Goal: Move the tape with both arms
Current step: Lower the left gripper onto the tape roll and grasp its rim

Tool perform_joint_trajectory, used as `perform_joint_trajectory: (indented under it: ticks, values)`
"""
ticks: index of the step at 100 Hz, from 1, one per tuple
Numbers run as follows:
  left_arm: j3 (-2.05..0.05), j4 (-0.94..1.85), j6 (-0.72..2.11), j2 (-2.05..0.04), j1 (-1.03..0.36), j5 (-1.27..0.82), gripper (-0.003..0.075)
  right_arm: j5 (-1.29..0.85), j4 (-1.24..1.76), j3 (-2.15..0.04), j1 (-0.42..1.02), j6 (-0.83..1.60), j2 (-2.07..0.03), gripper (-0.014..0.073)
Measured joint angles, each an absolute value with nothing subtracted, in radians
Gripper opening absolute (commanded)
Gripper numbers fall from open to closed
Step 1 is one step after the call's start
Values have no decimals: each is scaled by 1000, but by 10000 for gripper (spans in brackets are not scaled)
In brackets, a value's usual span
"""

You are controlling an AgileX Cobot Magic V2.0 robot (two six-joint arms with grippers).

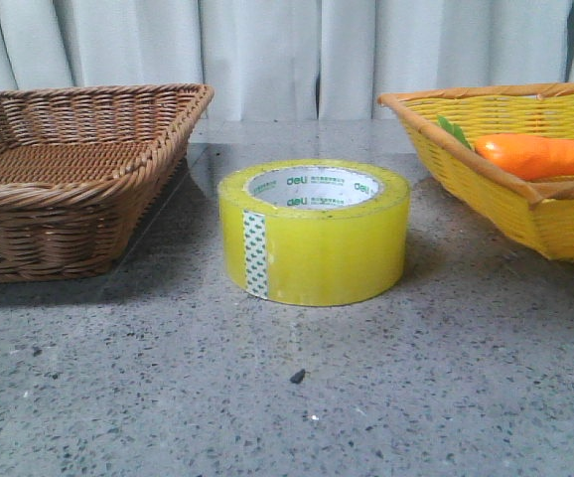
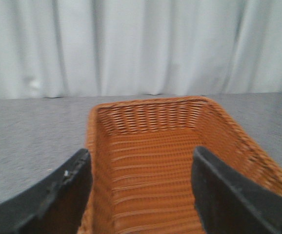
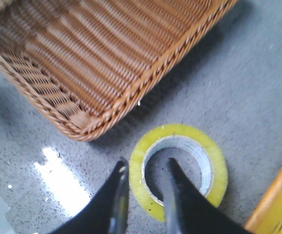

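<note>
The tape point(image 1: 314, 232), a wide roll of translucent yellow packing tape, lies flat on its side at the centre of the speckled grey bench point(image 1: 287, 397), its open core facing up and showing green "deli" print on the white inner ring; a green-and-white patterned end strip runs down the wall at about 7 o'clock in the front view. Taking the roll as the dial's centre in that view, the brown wicker basket point(image 1: 69, 179) stands at 9 o'clock, apart from the roll, and the yellow wicker basket point(image 1: 525, 189) sits at 3 o'clock, also apart. An orange carrot point(image 1: 540, 156) with a green leaf end lies inside the yellow basket. A pale pleated curtain point(image 1: 287, 50) hangs across the back at 12 o'clock. A small dark speck point(image 1: 297, 376) rests on the bench at 6 o'clock, near the roll.

Neither arm appears in the front view. In the right wrist view the right gripper point(image 3: 145, 168) is high above the roll, one black finger over its hollow core and the other over the outer edge, jaws parted only narrowly with the yellow wall seen below through the gap between them; they do not touch it. In the left wrist view the left gripper point(image 2: 141, 168) has its jaws spread wide, gripping nothing, with the brown basket's woven floor showing between the blurred black fingers point(image 2: 65, 187).
</note>
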State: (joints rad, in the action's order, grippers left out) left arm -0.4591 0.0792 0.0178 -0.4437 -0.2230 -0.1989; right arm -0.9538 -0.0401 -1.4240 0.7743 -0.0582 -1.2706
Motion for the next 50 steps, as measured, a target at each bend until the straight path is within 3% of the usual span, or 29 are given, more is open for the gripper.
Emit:
perform_joint_trajectory:
  ticks: [50]
  values:
    - [-728, 79, 24, -954, -737, -200, 431, -875, -54, -1234, 774, -90, -810, -65]
